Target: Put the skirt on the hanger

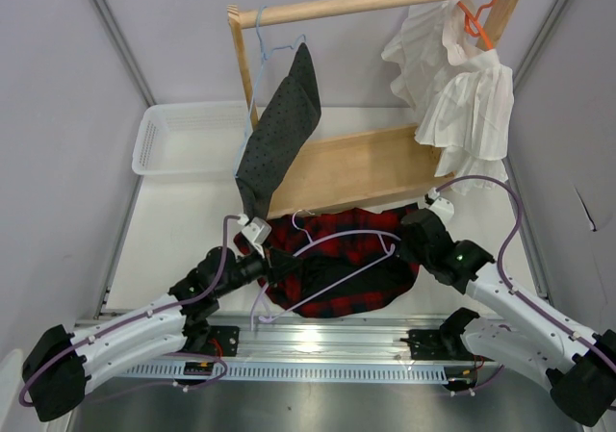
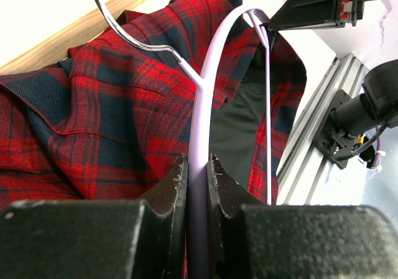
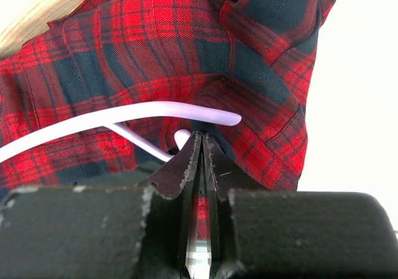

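White desk (image 1: pixel 183 230) bears the skirt (image 1: pixel 371 288), not yet threaded. Our left pincer (image 2: pixel 198 167) clamps the hanger (image 2: pixel 200 114); our right pincer (image 3: pixel 200 143) is pinched closed.

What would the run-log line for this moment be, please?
left tool shut on hanger | right tool shut by hanger end | skirt under hanger, not hung

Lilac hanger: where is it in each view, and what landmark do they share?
Top external: the hanger lies just below centre.
Left wrist: the hanger runs up the centre from the left tool.
Right wrist: the hanger crosses left of centre, above the right tool.
Shared landmark: the skirt under it.
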{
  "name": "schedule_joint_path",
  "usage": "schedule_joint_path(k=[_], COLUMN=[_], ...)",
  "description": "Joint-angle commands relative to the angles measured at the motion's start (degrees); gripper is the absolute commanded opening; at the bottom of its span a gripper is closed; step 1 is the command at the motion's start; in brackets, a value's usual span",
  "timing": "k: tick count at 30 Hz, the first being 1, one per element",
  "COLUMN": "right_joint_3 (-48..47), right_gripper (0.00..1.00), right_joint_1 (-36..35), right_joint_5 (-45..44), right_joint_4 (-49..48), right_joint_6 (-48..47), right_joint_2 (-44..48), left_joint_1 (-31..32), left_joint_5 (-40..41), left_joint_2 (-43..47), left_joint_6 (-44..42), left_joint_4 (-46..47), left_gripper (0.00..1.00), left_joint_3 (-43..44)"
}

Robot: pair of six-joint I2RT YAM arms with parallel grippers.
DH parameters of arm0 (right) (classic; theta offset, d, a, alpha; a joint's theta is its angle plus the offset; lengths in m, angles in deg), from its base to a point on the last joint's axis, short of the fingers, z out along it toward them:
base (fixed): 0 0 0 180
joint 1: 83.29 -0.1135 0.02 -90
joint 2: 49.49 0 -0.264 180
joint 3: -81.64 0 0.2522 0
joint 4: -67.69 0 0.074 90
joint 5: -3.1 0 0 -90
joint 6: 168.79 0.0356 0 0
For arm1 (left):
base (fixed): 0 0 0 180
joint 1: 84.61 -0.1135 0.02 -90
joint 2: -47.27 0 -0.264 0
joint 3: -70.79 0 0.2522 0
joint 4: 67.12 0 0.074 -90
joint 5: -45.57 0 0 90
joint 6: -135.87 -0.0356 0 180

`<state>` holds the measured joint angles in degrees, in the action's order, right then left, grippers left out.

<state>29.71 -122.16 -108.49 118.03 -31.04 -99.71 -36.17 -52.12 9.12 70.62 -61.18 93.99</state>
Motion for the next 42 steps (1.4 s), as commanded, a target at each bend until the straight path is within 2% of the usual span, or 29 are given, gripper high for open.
schedule_joint_path(k=[1, 12, 33, 42], right_joint_3=[-2.5, -3.5, -4.1, -4.3], right_gripper=[0.08, 0.08, 0.07, 0.14], right_joint_1=[0.3, 0.5, 0.5, 0.3], right_joint_5=[-0.5, -0.2, 0.4, 1.0], right_joint_4=[-1.2, -1.9, -1.9, -1.2], right_joint_6=[-0.4, -1.1, -2.5, -3.2], right_joint_2=[-0.1, -0.8, -4.1, -4.3], left_joint_1=[0.9, 2.0, 2.5, 2.6], left_joint_5=[-0.1, -0.2, -5.8, -4.7], left_joint_2=[-0.8, -2.3, -4.6, -3.8], left_joint_6=[-1.9, -3.4, -2.7, -1.3], left_joint_4=[5.4, 5.3, 14.3, 18.5], left_gripper=[0.00, 0.00, 0.00, 0.00], left_joint_3=[0.2, 0.5, -0.2, -1.4])
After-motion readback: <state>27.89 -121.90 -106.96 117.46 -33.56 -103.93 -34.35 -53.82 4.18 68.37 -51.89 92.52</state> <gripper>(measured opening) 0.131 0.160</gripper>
